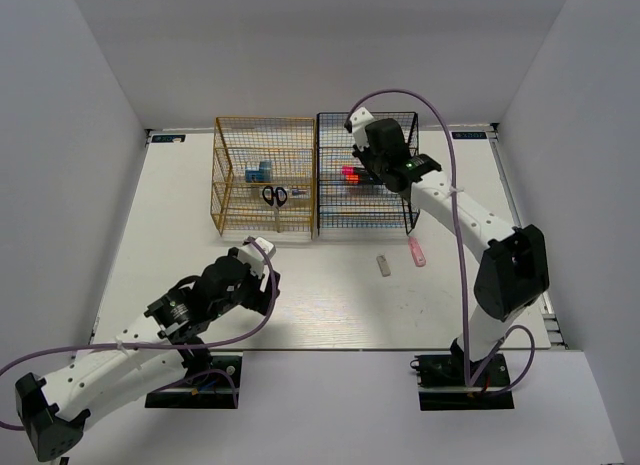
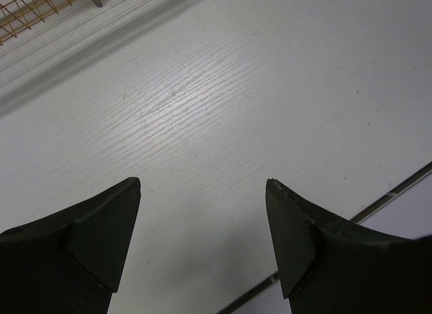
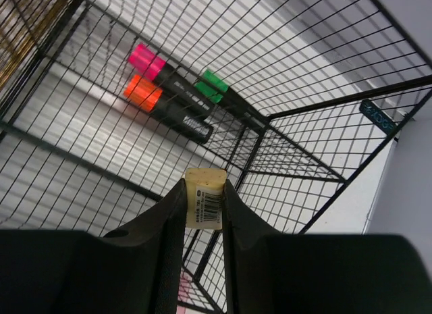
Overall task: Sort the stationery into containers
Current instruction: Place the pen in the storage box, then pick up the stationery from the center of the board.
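My right gripper (image 3: pixel 204 192) is shut on a small beige piece with a barcode label (image 3: pixel 204 199) and holds it over the black wire rack (image 1: pixel 335 200). Three black highlighters with pink (image 3: pixel 147 59), orange (image 3: pixel 142 93) and green (image 3: pixel 212 86) ends lie on a tier of that rack. The golden-yellow rack (image 1: pixel 225 200) holds black-handled scissors (image 1: pixel 275 197) and a blue tub (image 1: pixel 259 171). A beige piece (image 1: pixel 382 265) and a pink piece (image 1: pixel 417 251) lie on the table in front of the black rack. My left gripper (image 2: pixel 202 192) is open and empty above bare table.
The white table (image 1: pixel 330 305) has a near edge with a dark seam (image 2: pixel 391 192). White walls enclose the table on three sides. A corner of the golden-yellow rack (image 2: pixel 34 10) shows in the left wrist view.
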Available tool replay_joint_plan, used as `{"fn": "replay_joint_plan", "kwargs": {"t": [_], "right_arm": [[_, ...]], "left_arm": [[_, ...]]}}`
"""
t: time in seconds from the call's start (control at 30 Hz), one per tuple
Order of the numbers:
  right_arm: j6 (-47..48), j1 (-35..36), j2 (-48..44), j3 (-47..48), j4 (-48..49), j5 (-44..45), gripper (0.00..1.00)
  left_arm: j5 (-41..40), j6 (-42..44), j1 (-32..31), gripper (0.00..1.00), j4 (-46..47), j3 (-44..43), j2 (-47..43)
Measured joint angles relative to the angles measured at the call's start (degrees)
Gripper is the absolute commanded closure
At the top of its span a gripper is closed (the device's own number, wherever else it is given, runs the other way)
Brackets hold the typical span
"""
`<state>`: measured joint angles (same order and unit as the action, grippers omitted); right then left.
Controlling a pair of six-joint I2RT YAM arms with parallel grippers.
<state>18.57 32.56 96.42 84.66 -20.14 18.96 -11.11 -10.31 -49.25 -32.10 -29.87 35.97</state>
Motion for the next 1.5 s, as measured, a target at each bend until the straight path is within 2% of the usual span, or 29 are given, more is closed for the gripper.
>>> {"fn": "replay_joint_plan", "kwargs": {"t": [0.17,0.2,0.23,0.27,0.3,0.4,0.47,0.5,0.53,0.57,0.6,0.67,0.77,0.8,0.83,0.87,0.9,0.93,0.97,1.0,1.03,1.17,1.27,1.3,1.5], "right_arm": [[-0.66,-0.31,1.97,1.95,1.81,3.87,1.0],[-0.66,-0.35,2.19,2.1,1.99,4.39,0.95],[-0.63,-0.42,2.49,2.32,2.16,4.87,0.82],[-0.63,-0.48,2.84,2.47,2.32,5.09,0.56],[-0.61,-0.63,3.3,2.56,2.43,5.18,0.44],[-0.98,-1.14,4.46,2.58,2.25,5.01,0.26],[-1.07,-1.53,5.07,2.58,2.12,4.87,0.24],[-1.14,-1.77,5.22,2.58,2.08,4.74,0.29],[-1.27,-1.99,5.25,2.58,1.97,4.66,0.4],[-1.86,-2.21,5.25,2.58,1.86,4.61,0.6],[-2.14,-2.43,5.2,2.58,1.86,4.48,1.0],[-4.0,-2.84,4.66,2.58,0.94,3.61,1.0],[-7.8,-3.74,0.39,1.07,-2.6,0.31,1.0],[-8.74,-4.07,-2.32,-0.24,-3.43,-0.31,0.78],[-10.36,-4.48,-6.51,-3.19,-3.37,-0.96,0.45],[-11.61,-4.9,-11.13,-6.67,-3.26,-1.22,0.38],[-12.2,-5.22,-15.78,-10.12,-2.99,-1.36,0.32],[-13.03,-5.62,-20.72,-13.68,-3.72,-1.25,0.41],[-13.62,-6.08,-25.27,-16.83,-4.02,-0.96,0.56],[-14.21,-6.58,-29.31,-19.69,-4.17,-0.68,0.74],[-15.1,-7.1,-32.63,-22.21,-4.66,-0.61,1.0],[-17.09,-8.57,-39.85,-30.08,-6.93,-0.68,1.0],[-18.08,-9.49,-42.56,-34.97,-8.98,-0.33,1.0],[-18.25,-9.81,-43.45,-36.24,-9.55,-0.15,1.0],[-20.65,-11.56,-49.83,-40.79,-10.01,-0.04,1.0]], "left_arm": [[0.02,0.13,0.0,0.15,0.0,0.04,0.04],[0.04,0.17,0.0,0.15,0.0,0.04,0.07],[0.07,0.17,0.0,0.16,0.02,0.04,0.07],[0.15,0.17,0.0,0.16,0.04,0.07,0.13],[0.26,0.2,0.0,0.18,0.22,0.13,0.28],[0.85,0.11,0.0,0.22,0.96,0.26,1.16],[1.36,-0.24,0.0,0.29,1.55,0.26,2.4],[1.66,-0.42,0.0,0.34,1.9,0.26,3.48],[1.97,-0.83,0.0,0.41,2.32,0.26,4.52],[2.23,-1.14,-0.09,0.63,2.64,0.24,5.62],[2.62,-1.77,-0.35,0.76,3.06,0.24,7.21],[3.06,-2.58,-1.31,1.0,4.31,-0.02,10.29],[2.62,-4.48,-4.42,0.97,6.27,-2.1,16.59],[2.25,-5.4,-5.6,0.87,7.52,-3.04,19.04],[1.4,-6.19,-6.97,0.75,8.55,-4.22,21.42],[0.35,-7.26,-7.76,0.69,10.29,-5.01,22.97],[-0.83,-8.57,-9.57,0.57,12.22,-6.75,26.75],[-1.99,-9.99,-10.78,0.51,14.27,-8.37,29.83],[-3.13,-11.98,-11.76,0.47,16.35,-10.12,33.38],[-4.52,-13.79,-12.7,0.45,18.27,-12.37,37.05],[-6.1,-15.87,-13.55,0.45,19.87,-14.64,40.63],[-14.78,-24.04,-16.24,0.41,20.11,-29.22,57.07],[-19.67,-29.44,-17.38,0.29,18.6,-42.29,68.11],[-20.68,-30.84,-17.59,0.27,18.49,-45.57,70.84],[-26.1,-38.56,-17.99,0.28,10.64,-61.55,83.34]]}}
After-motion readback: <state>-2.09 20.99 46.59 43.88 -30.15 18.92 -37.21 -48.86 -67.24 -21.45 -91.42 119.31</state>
